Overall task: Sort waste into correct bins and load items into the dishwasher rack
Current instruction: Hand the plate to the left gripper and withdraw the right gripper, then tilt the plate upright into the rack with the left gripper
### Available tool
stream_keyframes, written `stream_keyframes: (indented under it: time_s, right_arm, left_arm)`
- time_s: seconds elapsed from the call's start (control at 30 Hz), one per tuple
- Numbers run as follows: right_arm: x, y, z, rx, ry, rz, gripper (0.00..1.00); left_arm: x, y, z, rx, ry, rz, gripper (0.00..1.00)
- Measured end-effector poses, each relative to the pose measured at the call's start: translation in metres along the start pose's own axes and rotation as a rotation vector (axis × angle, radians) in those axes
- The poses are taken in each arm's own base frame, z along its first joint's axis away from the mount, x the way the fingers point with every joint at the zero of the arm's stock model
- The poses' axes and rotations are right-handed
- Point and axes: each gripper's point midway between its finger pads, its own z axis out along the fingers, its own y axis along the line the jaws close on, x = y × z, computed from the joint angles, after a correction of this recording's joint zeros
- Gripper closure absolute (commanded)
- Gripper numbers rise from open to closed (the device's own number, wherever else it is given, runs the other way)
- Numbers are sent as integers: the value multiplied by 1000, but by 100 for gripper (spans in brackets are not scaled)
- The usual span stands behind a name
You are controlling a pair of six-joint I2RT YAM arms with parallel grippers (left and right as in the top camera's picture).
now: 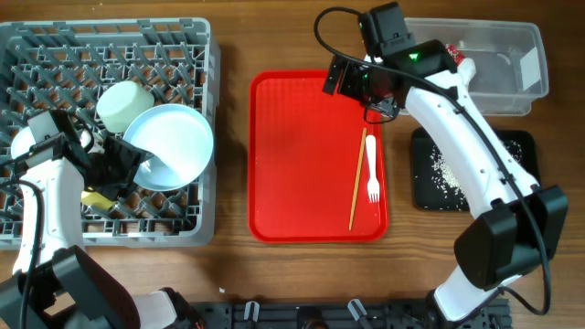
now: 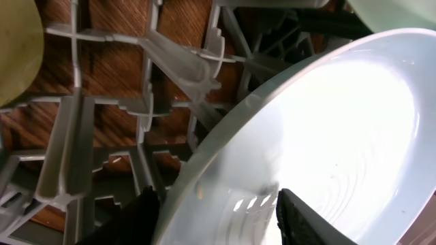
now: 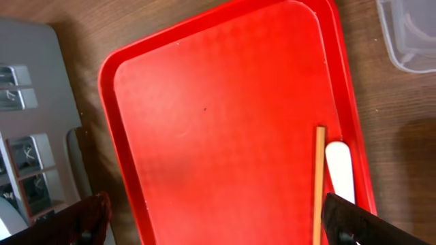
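The pale blue plate leans tilted among the pegs of the grey dishwasher rack, beside the mint-green bowl. My left gripper straddles the plate's lower left rim. In the left wrist view one finger is behind the plate and one is on its inner face; whether they press on it does not show. A yellow cup lies just below that gripper. My right gripper hangs open over the red tray's far end with nothing between its fingers. The chopstick and white fork lie on the tray.
The red serving tray sits mid-table. At the back right, the clear tub holds a red wrapper. The black tray in front of it holds rice scraps. The right arm crosses above both bins.
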Motion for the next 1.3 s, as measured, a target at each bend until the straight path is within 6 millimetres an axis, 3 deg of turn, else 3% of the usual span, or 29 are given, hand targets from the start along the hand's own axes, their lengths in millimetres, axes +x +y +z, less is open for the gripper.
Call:
stream_keyframes:
  time_s: [0.1,0.23,0.37,1.1,1.3]
  right_arm:
    - [0,-1,0,2,2,2,0]
    - [1,0,0,-6,7,-6,0]
    - [4,5,0,-33,27,-37,0]
    - [9,2,0,-26,48,-70,0]
    - [-4,-16,-1,84,-28,-71,0]
  left_arm:
    - [-2,-1,0,4,-7,4,49]
    - [-5,-2,3,15,-23,10,62]
    - [-6,-3,7,40,-29,18,96]
    - [-25,-12,3,54,-132,79,96]
    - [-34,-12,-17,21,-227,96,96]
